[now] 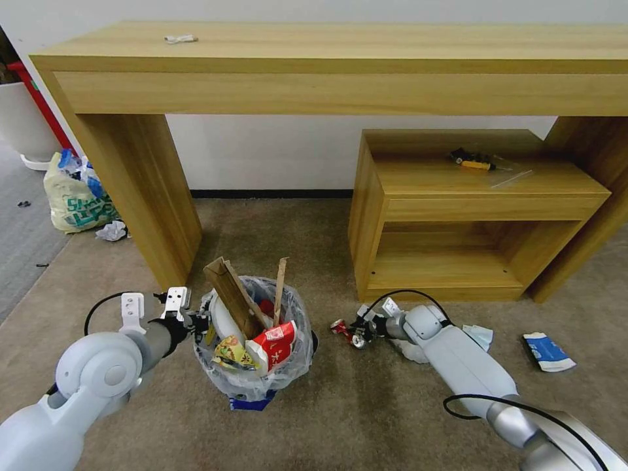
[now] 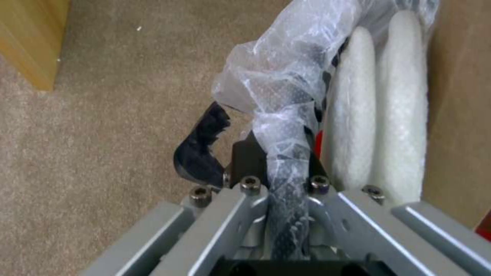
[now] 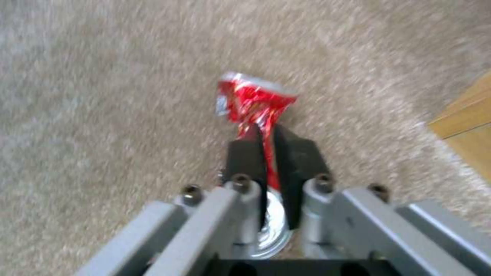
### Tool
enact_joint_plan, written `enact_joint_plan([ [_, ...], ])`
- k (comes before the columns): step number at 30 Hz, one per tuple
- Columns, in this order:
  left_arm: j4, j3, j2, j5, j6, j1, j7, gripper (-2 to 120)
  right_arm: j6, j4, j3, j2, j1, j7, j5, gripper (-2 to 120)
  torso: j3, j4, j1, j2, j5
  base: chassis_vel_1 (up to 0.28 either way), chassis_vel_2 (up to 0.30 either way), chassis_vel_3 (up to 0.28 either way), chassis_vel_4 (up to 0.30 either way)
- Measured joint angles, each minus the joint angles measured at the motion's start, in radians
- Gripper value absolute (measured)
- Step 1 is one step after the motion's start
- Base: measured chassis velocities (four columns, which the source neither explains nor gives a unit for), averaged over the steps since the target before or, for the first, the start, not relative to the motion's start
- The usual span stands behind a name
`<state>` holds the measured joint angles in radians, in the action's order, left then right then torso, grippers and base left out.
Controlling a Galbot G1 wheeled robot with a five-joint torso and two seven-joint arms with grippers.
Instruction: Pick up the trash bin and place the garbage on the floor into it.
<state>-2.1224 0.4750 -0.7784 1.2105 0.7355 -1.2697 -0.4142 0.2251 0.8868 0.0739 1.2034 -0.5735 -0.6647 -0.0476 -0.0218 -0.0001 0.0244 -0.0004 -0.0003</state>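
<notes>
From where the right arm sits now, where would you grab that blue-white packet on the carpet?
Grip the blue-white packet across its short width, coming straight down. It lies flat on the carpet, right of the right gripper, which is closing on the crushed red can, so bin that first.

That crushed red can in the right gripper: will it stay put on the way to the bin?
Probably. The right gripper is closing on the crushed red can along a flattened fold, so rolling looks unlikely. It is likely light and already dented, so squeezing may deform it more. Thin metal could slip or pivot between the fingers.
</notes>
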Motion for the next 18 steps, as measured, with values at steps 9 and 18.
enact_joint_plan([
  [9,0.01,-0.005,0.003,0.001,0.0,0.006,0.0,0,-0.025,0.004,-0.029,-0.015,-0.018,0.018,-0.047,0,0.0,0.0001,0.0,0.0,0.0,0.0,0.0,0.0,0.0],
  [18,0.024,-0.006,0.006,0.005,0.0,0.015,0.002,0,0.04,0.06,0.01,-0.119,-0.022,-0.023,-0.039,7,0.0,-0.0005,0.0,0.0,-0.0003,0.0,0.0,0.0,0.0],
])
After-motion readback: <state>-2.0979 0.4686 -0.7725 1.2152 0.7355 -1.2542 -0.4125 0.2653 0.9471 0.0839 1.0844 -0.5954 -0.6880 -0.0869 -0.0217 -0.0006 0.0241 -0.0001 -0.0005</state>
